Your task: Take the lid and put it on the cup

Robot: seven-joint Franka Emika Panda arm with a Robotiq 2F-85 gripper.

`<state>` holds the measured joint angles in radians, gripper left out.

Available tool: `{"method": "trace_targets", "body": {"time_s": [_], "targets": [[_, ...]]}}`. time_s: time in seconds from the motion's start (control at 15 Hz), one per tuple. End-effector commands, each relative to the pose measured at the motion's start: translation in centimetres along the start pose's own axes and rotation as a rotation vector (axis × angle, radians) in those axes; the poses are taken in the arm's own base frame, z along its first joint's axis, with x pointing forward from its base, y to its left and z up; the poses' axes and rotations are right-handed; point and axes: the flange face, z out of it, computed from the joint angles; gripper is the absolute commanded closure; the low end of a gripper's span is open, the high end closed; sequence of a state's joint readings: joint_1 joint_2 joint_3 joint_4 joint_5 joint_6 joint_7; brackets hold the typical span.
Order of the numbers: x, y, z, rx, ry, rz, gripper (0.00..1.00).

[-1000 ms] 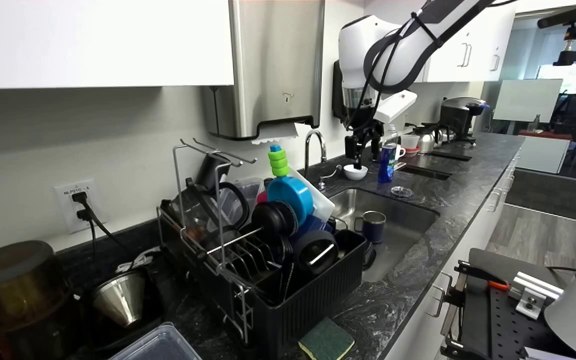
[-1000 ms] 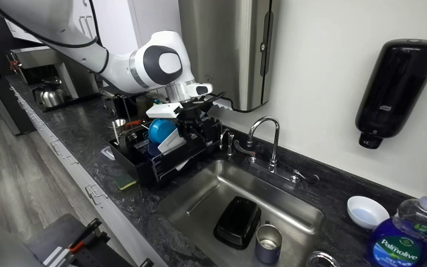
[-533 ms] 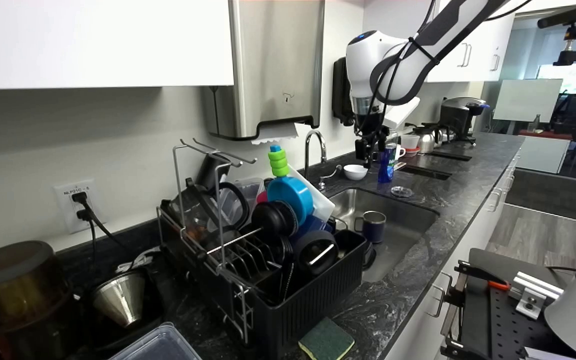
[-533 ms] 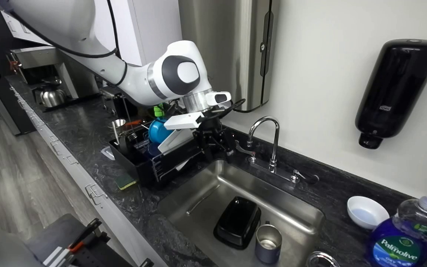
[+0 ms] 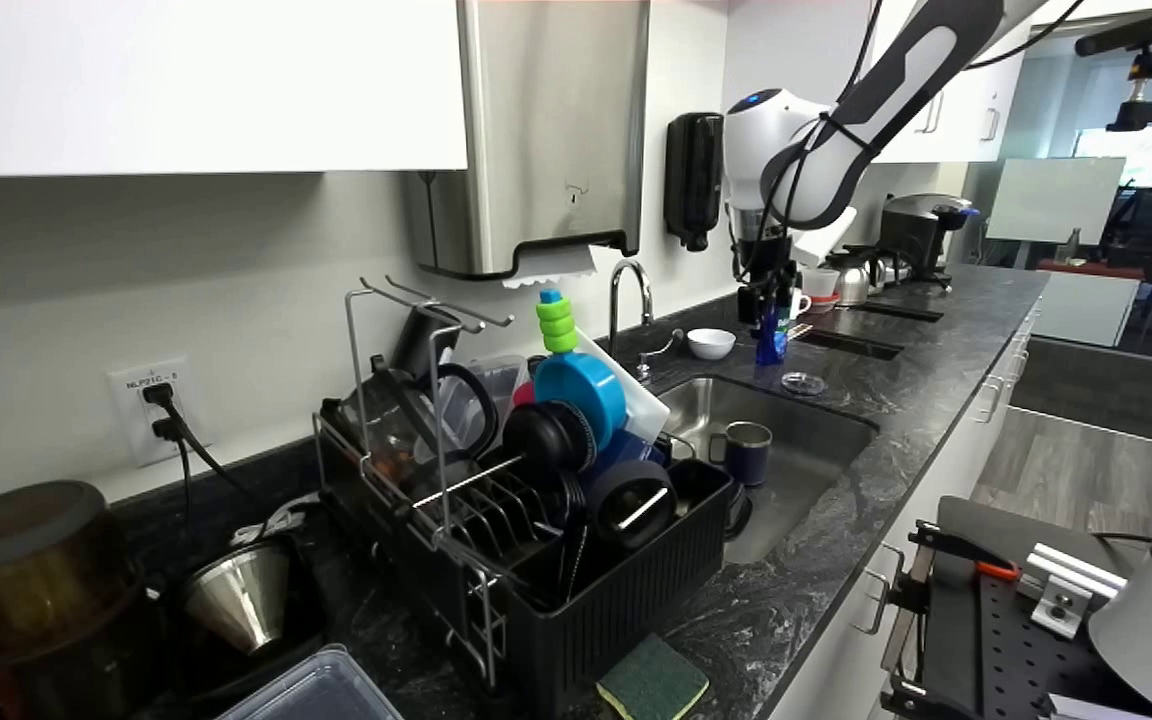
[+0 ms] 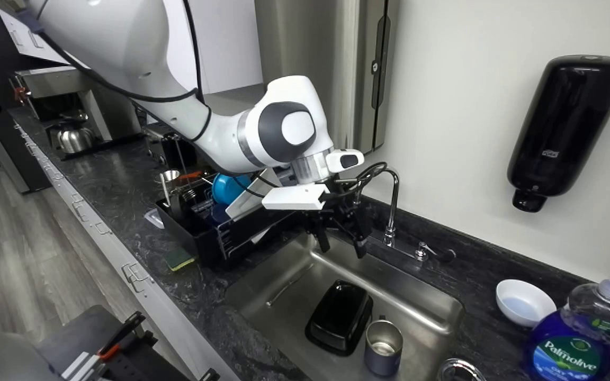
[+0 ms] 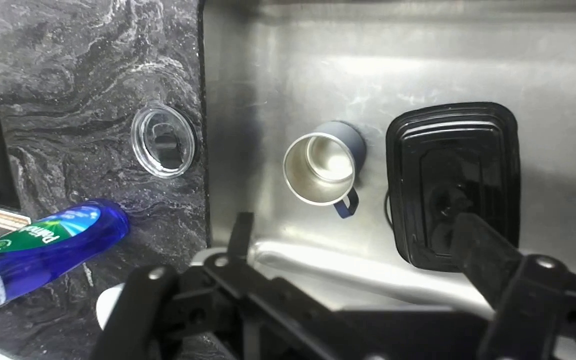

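Above the dark marbled counter your arm reaches over the steel sink, with the loaded rack standing beside it. Your gripper hangs above the sink, its fingers spread well apart from each other. In the sink sits the black tub. On the counter you have the blue bottle upright and the white bowl near it. Your cup stands upright in the sink, mouth up, just beside the tub. Your clear lid lies flat on the counter, just beside the sink's edge and near the bottle.
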<state>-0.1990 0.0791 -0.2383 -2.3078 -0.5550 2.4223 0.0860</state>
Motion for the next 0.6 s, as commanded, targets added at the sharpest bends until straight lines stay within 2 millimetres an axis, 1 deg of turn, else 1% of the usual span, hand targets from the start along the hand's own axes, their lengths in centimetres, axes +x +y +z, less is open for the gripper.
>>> {"method": "trace_targets", "body": {"time_s": [0.0,0.2,0.27,0.33,0.4,0.53], "targets": [[0.6,2.1,2.7,-0.012,-0.010,-0.037,0.00],[0.6,4.5,5.4,-0.028,-0.057,-0.030,0.00],[0.7,5.2,6.0,-0.028,-0.069,-0.008,0.00],[0.0,4.6,5.2,-0.017,-0.070,0.002,0.00],[0.0,4.9,5.6,-0.019,-0.077,0.006,0.00],[0.1,4.8,5.5,-0.019,-0.075,0.004,0.00]]}}
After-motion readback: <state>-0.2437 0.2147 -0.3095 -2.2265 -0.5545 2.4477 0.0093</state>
